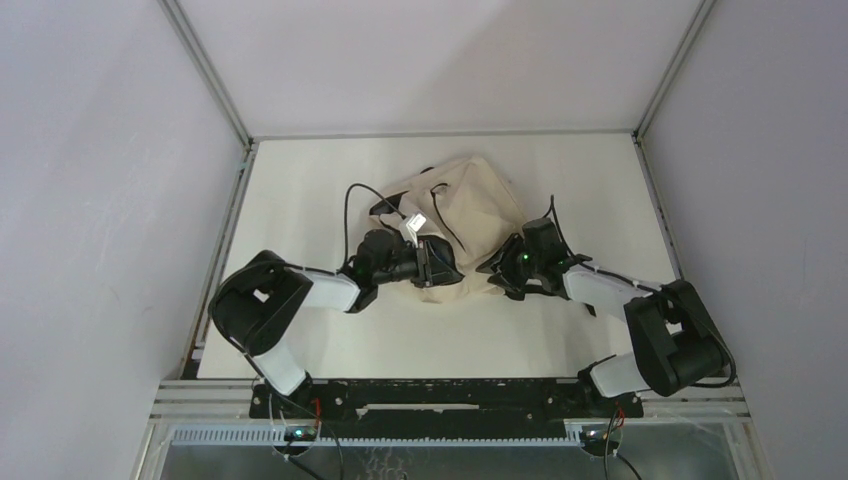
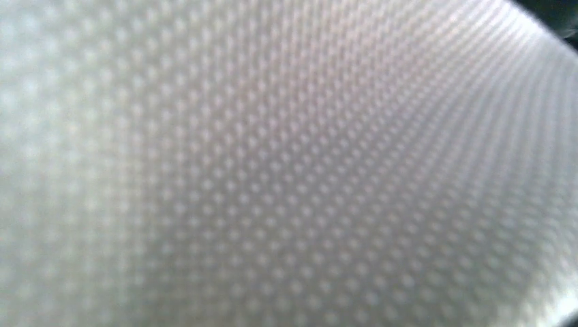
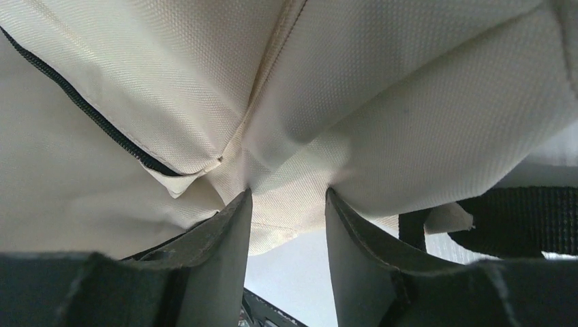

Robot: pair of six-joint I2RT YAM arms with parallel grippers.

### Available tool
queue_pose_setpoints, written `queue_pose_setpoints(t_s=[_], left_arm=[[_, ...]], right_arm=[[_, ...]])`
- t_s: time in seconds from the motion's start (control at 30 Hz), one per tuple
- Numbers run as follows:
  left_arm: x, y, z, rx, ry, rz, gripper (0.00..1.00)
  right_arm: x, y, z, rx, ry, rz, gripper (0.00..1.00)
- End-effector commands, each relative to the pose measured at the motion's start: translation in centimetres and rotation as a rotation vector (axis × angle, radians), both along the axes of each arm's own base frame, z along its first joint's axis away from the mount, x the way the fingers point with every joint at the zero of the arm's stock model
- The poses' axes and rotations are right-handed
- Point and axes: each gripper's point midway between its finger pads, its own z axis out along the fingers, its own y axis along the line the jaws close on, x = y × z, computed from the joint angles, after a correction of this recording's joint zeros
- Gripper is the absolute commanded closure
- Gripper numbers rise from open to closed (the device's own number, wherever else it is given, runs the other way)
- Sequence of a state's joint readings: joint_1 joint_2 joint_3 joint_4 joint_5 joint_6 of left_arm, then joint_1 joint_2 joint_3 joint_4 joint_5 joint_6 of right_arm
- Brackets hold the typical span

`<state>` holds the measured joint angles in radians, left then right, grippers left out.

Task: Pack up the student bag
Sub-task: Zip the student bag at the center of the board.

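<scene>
My right gripper (image 3: 287, 199) is part open at the near right edge of the student bag (image 1: 470, 200), mid-way across the table (image 1: 300, 180). My left gripper (image 1: 443, 268) presses the near left side; whether its fingers are parted, I cannot tell.

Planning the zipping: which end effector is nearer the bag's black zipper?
Right. The right end effector is part open at the student bag beside the zipper; the left end effector sits against plain fabric on the bag's left side.

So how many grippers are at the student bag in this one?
2. The left gripper is against the near-left edge of the student bag; the right gripper is part open at its near-right edge.
</scene>
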<state>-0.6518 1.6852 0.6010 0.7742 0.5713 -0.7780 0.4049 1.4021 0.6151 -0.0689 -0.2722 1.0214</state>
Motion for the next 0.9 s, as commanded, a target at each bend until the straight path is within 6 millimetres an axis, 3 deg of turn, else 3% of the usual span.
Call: queue_pose_setpoints(t_s=[0.0,0.13,0.2,0.27,0.37,0.53,0.7,0.87], left_arm=[[0.5,-0.1,3.4,-0.141,-0.053,0.01,0.81],[0.7,-0.3,2.9,-0.148,-0.031,0.006,0.91],[0.9,-0.1,2.6,-0.139,-0.033,0.022,0.85],[1.5,0.4,1.9,-0.095,-0.051,0.07,0.72],[2.5,1.3,-0.2,0.067,-0.08,0.102,0.63],[2.8,2.1,-2.4,0.27,-0.11,0.078,0.58],[2.0,1.4,-2.8,0.272,-0.085,0.021,0.53],[1.6,-0.5,-2.6,0.205,-0.047,-0.015,0.57]], right_arm=[[1.4,1.4,1.2,0.053,-0.058,0.004,0.5],[1.4,1.3,0.9,0.043,-0.055,0.005,0.53],[1.4,1.2,1.0,0.043,-0.057,0.006,0.54],[1.4,1.1,1.0,0.042,-0.058,0.006,0.54],[1.4,1.1,1.2,0.042,-0.064,0.009,0.54],[1.4,1.0,1.0,0.039,-0.061,0.012,0.52],[1.4,1.0,1.0,0.043,-0.058,0.018,0.45],[1.3,1.2,1.0,0.048,-0.056,0.024,0.44]])
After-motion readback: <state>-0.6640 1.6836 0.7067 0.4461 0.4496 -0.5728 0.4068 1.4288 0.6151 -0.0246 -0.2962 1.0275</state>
